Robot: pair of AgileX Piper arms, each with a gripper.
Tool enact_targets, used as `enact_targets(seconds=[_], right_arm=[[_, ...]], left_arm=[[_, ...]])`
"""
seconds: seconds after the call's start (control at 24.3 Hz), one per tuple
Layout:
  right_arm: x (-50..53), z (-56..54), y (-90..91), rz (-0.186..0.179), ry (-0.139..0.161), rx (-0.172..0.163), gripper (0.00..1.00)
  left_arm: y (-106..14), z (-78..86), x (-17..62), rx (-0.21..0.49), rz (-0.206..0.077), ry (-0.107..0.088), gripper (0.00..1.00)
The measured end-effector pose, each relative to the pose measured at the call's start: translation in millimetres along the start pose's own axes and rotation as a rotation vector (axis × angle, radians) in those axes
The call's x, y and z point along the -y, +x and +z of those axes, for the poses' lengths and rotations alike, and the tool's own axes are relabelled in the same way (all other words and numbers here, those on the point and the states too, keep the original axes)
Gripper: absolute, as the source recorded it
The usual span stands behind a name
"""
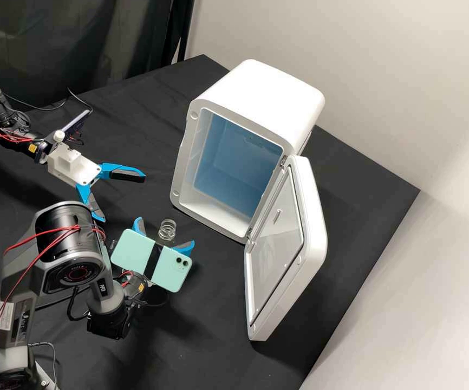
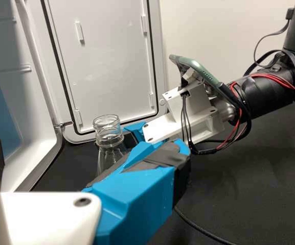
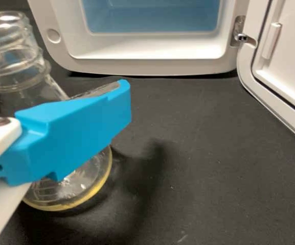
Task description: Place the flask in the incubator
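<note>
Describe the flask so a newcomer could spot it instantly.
Start at the white incubator with its door swung open on the black bench. Just in front of its opening stands the flask, between the right gripper's blue fingers. It is the only clear glass item, upright and uncapped.

The high camera looks down over the whole worktop point(image 1: 202, 336), while both wrist cameras sit low, facing the flask point(image 2: 108, 135) and incubator point(image 3: 152, 58), the right seemingly nearest.
</note>
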Motion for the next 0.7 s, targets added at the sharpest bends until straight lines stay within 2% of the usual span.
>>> enact_targets(seconds=[0.7], right_arm=[[0.0, -1.4, 0.9, 0.009, 0.003, 0.003, 0.0]], left_arm=[[0.0, 0.0, 0.0, 0.0, 0.0, 0.0, 1.0]])
